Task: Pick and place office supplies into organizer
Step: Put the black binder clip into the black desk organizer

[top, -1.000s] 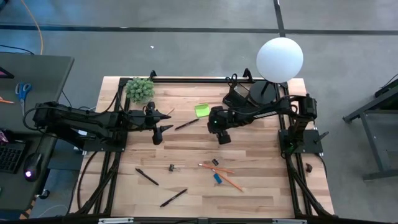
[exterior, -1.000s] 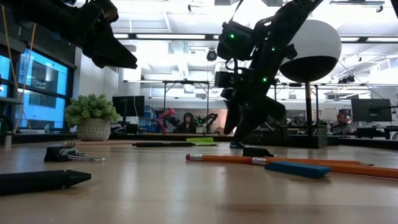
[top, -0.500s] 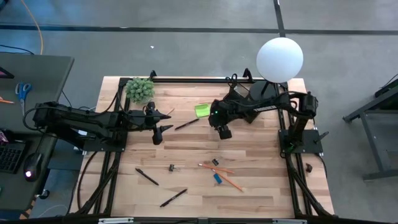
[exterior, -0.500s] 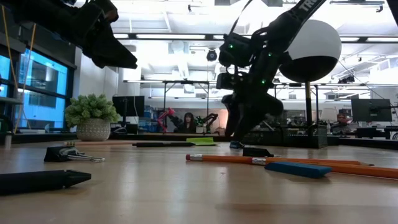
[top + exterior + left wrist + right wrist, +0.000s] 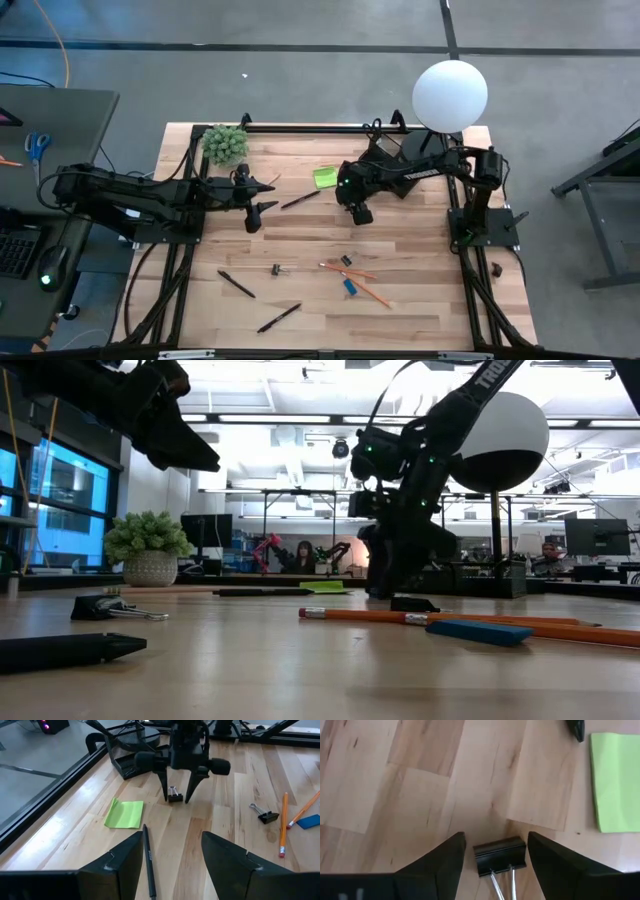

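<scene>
The potted plant (image 5: 225, 144) sits at the far left corner of the wooden surface (image 5: 420, 320), out of the working area. The left claw (image 5: 262, 196) hangs above the surface just in front of it, fingers apart and empty, with a black pen (image 5: 300, 199) lying beside its tips; it seems to be waiting so the other arm has room.

Along the near side lie 2 more black pens (image 5: 236, 284), 2 binder clips (image 5: 275, 270), 2 pencils (image 5: 362, 285) and a small blue piece (image 5: 350, 286), all loose and not yet collected.

Near the middle, the lime-green sticky-note pad (image 5: 324, 177) lies flat. Just beside it the right claw (image 5: 358, 213) points down at the surface, its fingers (image 5: 445, 865) spread either side of a small black binder clip (image 5: 500, 855). They straddle it without clamping, placed for a pinch across the clip's body. Whether the tips already touch the wood is hard to judge.

The black mesh organizer (image 5: 132, 755) stands at the far side by the globe lamp (image 5: 450, 95), a short carry from the clip.
</scene>
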